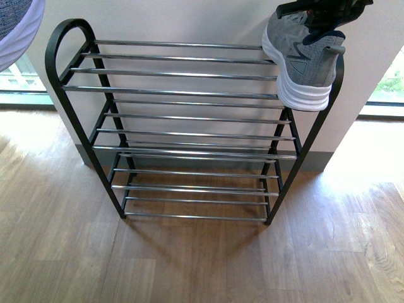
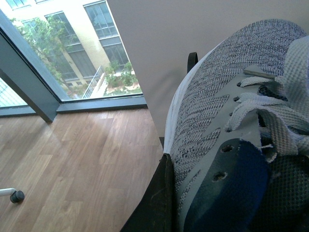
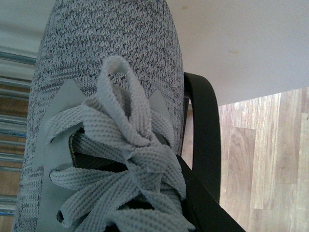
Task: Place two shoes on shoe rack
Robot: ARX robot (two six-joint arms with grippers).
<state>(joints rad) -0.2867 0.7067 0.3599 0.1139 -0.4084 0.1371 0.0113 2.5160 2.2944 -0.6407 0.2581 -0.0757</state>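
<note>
The right gripper [image 1: 319, 19] is clamped on the collar of the right-hand shoe [image 1: 302, 63], which is tilted over the right end of the shoe rack's [image 1: 53, 60] top tier, upper right of the front view. The left gripper [image 2: 158, 205] (only one black finger shows) grips the left-hand shoe [image 1: 14, 28], held aloft at upper left.
</note>
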